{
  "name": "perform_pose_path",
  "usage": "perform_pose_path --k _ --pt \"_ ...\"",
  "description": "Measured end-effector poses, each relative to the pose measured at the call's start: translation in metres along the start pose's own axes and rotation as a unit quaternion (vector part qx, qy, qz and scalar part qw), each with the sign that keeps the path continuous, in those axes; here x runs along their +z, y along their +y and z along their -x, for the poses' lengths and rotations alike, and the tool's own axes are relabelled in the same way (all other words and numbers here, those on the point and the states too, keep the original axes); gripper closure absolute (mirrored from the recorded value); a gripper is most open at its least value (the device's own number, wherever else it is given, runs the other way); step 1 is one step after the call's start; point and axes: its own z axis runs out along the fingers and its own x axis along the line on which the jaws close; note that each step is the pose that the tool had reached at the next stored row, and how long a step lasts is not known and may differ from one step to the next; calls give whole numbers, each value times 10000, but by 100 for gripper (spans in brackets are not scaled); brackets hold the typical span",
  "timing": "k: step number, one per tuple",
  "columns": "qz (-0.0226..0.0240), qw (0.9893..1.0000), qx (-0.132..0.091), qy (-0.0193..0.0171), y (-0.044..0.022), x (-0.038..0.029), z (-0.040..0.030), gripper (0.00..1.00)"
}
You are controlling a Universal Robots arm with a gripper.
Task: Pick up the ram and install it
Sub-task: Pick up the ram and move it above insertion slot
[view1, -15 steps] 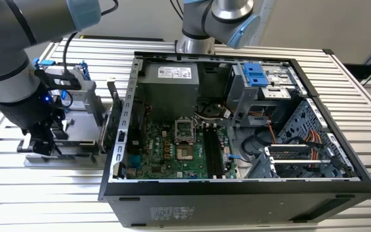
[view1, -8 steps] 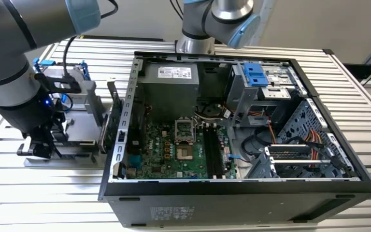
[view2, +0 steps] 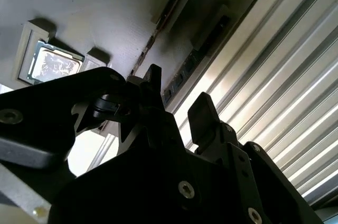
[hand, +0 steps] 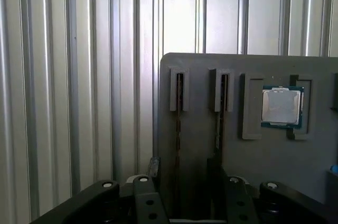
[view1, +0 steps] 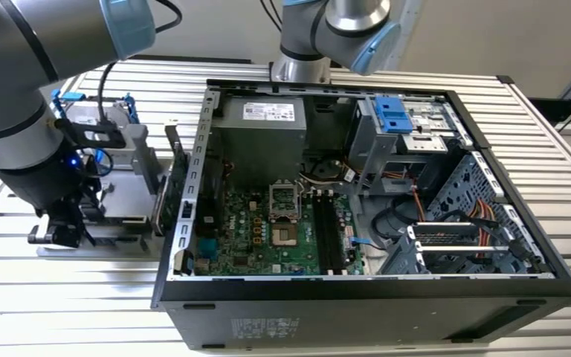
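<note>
Hanging wrist-down over the grey slotted holder [hand: 274, 155] beside the black computer case [view1: 365, 305], the black gripper [hand: 185, 170] holds its jaws open astride the thin dark ram [hand: 179, 97] (standing edgewise).

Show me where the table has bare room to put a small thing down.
The table has bare slats in front of the computer case toward the exterior view's left, and beside the case on that view's right. Crowded: the grey parts holder under the gripper, and the gap between it and the case.
</note>
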Motion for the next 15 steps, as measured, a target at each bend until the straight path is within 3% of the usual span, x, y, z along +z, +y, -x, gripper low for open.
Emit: perform_pose_path --k 15 --pt "2 10000 -72 0 1 105 -7 0"
